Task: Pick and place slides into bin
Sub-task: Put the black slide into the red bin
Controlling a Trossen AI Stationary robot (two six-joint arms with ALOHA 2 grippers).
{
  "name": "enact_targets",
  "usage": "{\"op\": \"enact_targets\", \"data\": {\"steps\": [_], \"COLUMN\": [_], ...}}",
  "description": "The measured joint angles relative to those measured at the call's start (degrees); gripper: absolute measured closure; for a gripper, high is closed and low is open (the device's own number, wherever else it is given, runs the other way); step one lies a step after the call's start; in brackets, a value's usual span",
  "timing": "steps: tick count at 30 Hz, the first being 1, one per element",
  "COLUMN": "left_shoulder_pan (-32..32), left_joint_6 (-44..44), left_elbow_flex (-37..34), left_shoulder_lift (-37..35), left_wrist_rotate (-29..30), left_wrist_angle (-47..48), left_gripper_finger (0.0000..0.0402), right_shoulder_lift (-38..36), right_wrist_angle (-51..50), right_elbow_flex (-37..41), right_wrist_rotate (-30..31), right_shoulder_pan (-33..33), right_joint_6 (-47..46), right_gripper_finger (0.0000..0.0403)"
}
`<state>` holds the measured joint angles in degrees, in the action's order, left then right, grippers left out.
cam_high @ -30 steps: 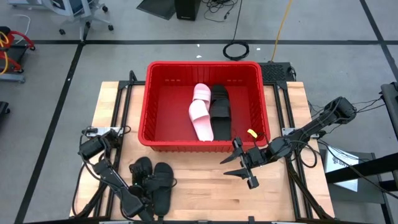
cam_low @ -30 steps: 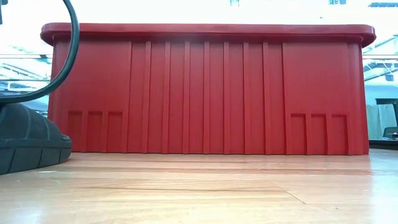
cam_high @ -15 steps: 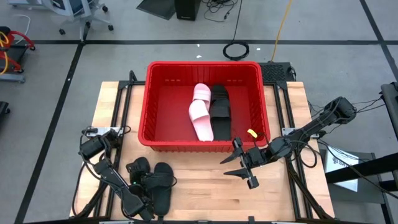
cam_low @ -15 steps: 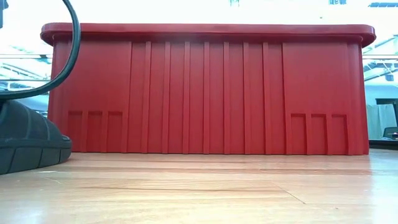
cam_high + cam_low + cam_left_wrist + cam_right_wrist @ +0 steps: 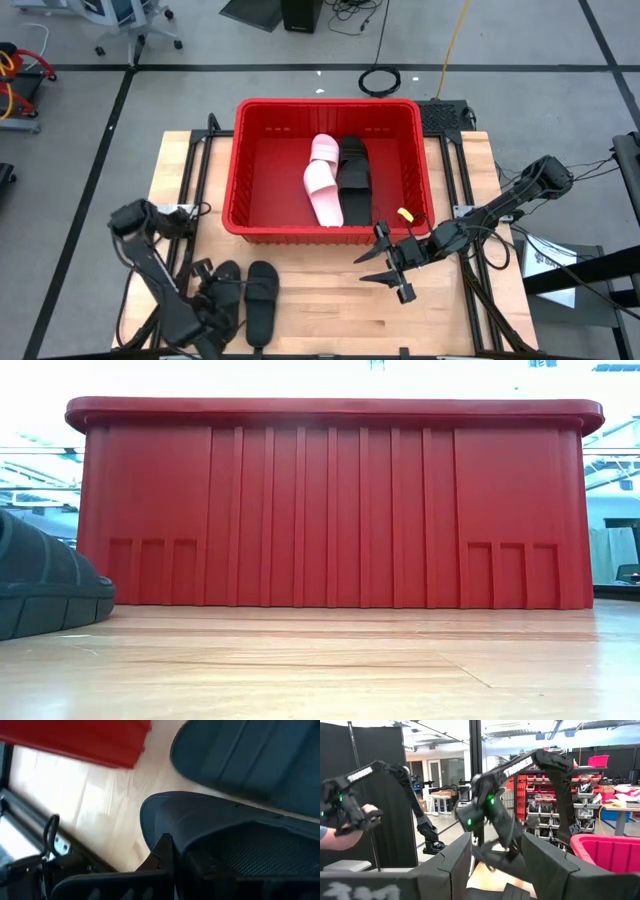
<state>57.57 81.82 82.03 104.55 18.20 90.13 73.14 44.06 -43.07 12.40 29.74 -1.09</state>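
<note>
High view: left gripper clenched on a black slide near table's front-left; second black slide just beside, long axis 12-to-6. Red bin toward 1 o'clock from grip. Right gripper parted, empty, at bin's front-right corner.

The bin was red plastic, ribbed on its walls with a smooth, faintly shiny rim. The desk was pale, smooth wood with visible grain. The black slides looked matt and rubbery; the pink slide looked smooth and matt too.
</note>
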Motion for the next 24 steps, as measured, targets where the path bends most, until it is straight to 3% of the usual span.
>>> {"op": "enact_targets", "data": {"steps": [8, 14, 24], "left_shoulder_pan": [4.14, 4.2, -3.05], "left_joint_6": [-3.62, -17.53, -40.25], "left_elbow_flex": [2.86, 2.95, 2.95], "left_shoulder_lift": [-10.3, -17.63, -26.51], "left_wrist_rotate": [17.03, 31.47, 49.15], "left_wrist_angle": [-3.32, -12.35, -20.43], "left_gripper_finger": [0.0401, 0.0401, 0.0401], "right_shoulder_lift": [0.0, -0.01, -1.6], "right_wrist_angle": [0.84, 1.16, 5.41], "right_elbow_flex": [0.0, 0.0, 0.0], "right_wrist_rotate": [-0.13, -0.17, 1.64], "right_shoulder_pan": [-0.02, -0.01, -0.02], "right_joint_6": [0.18, 0.25, 5.54], "right_gripper_finger": [0.0238, 0.0238, 0.0238]}}
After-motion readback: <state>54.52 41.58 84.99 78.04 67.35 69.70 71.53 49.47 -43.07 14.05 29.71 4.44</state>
